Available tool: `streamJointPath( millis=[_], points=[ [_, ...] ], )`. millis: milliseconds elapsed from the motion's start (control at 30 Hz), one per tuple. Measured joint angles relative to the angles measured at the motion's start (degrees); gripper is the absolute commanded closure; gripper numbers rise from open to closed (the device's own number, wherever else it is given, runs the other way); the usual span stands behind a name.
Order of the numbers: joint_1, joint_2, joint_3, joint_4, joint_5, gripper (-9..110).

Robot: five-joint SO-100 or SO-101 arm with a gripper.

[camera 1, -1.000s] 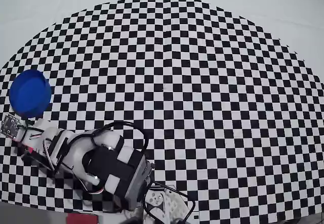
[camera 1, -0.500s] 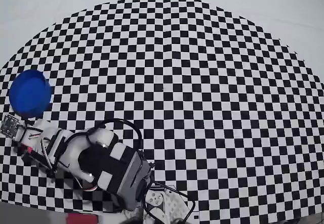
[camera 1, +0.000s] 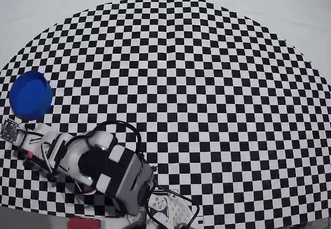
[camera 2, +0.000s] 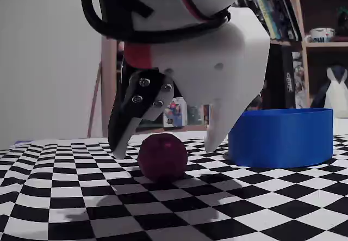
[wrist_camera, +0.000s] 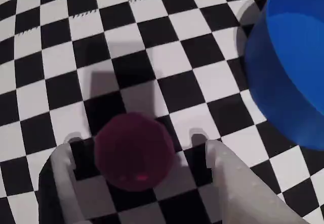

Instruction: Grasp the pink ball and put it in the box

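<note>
Wrist view shows the pink ball (wrist_camera: 134,150) resting on the checkered counter (wrist_camera: 152,42), sitting between the two fingers of the jaws (wrist_camera: 136,155), which stand spread apart with a clear gap on each side, so nothing is gripped yet. The box (wrist_camera: 291,62) lies at about two o'clock from the ball in this view, near but not touching it. In the fixed view the ball (camera 2: 162,156) sits on the counter with the fingertips lowered either side of it, the dark one at nine o'clock and the white one at three o'clock, and the box (camera 2: 280,136) beyond at three o'clock. In the overhead view the arm hides the ball; the box (camera 1: 31,95) sits at twelve o'clock from the wrist. To do this well, I judge the fingertips should drop a touch lower, to the ball's widest part, then close slowly and evenly so the round surface does not squirt forward. Lift high enough to clear the box's rim before moving over it.
</note>
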Motion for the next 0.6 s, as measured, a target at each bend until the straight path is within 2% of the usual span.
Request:
streamJointPath(
  millis=[600],
  points=[
    [-0.4, -4.2, -3.7, -0.3, 0.0, 71]
  ],
)
